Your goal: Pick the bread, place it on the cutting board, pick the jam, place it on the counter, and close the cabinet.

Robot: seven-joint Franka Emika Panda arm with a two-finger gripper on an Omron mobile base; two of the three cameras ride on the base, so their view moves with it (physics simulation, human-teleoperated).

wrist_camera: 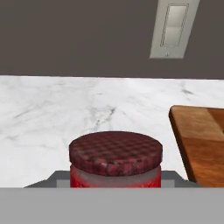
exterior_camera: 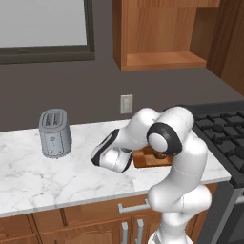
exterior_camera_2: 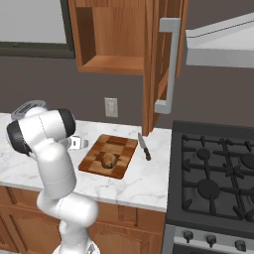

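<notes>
The gripper pinches the jam jar low over the marble surface beside the cutting board, apparently for set-down, bread already on the board.

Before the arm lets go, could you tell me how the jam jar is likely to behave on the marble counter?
The jam looks squat, with a wide flat lid, so it should probably stand rather than tip. If knocked onto its round side it would likely roll across the smooth counter. It appears rigid, possibly glass, so a gentle set-down seems wise.
</notes>
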